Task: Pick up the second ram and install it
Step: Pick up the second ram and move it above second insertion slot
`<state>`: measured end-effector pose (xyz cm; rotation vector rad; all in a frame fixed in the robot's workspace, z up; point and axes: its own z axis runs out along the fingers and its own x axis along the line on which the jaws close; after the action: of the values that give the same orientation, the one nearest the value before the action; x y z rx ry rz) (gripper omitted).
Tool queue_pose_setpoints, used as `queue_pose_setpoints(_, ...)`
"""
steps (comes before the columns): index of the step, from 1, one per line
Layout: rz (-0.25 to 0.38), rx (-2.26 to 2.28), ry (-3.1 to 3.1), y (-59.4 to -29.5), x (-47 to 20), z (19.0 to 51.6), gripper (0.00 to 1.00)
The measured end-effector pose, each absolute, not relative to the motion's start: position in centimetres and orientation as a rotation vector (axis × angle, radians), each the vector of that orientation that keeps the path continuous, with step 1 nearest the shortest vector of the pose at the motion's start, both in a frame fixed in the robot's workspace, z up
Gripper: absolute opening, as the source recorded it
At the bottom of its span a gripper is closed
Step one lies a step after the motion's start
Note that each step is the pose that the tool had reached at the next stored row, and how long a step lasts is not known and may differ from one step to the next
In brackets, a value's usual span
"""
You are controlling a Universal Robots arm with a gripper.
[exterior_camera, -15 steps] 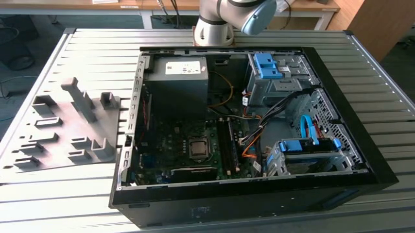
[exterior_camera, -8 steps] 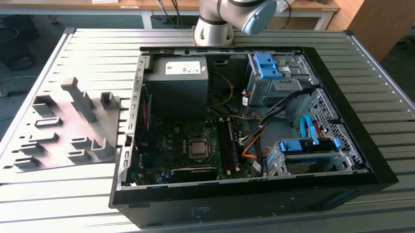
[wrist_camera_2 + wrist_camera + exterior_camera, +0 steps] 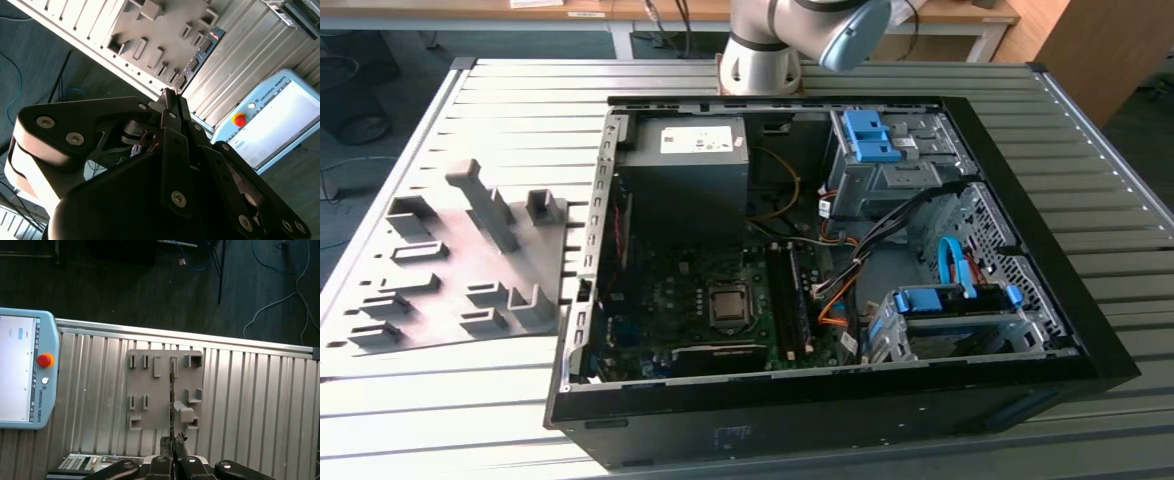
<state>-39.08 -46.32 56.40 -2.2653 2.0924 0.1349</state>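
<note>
My gripper [image 3: 169, 97] is shut on the second ram [image 3: 200, 55], a thin dark board with black chips that sticks out from the fingertips. In the first wrist view the ram [image 3: 172, 390] shows edge-on as a thin dark line running out from the gripper [image 3: 172, 442]. It hangs high above the grey holder tray [image 3: 150, 390]. The open computer case [image 3: 1067, 330] lies on the slatted table, with its long memory slots [image 3: 790, 290] beside the processor socket [image 3: 727, 298].
The grey holder tray [image 3: 454, 270] lies at the exterior view's left of the case. A teach pendant [image 3: 20, 370] with a red button rests at the table's edge. Cables lie on the floor [image 3: 280, 305]. Drive cages [image 3: 947, 310] and wiring fill the case's other side.
</note>
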Motion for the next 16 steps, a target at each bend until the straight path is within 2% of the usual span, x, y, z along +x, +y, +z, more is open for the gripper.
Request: queue_pose_setpoints(16, 0.144, -2.269, 2.097, -46.3, -31.8, 54.0, 0.14)
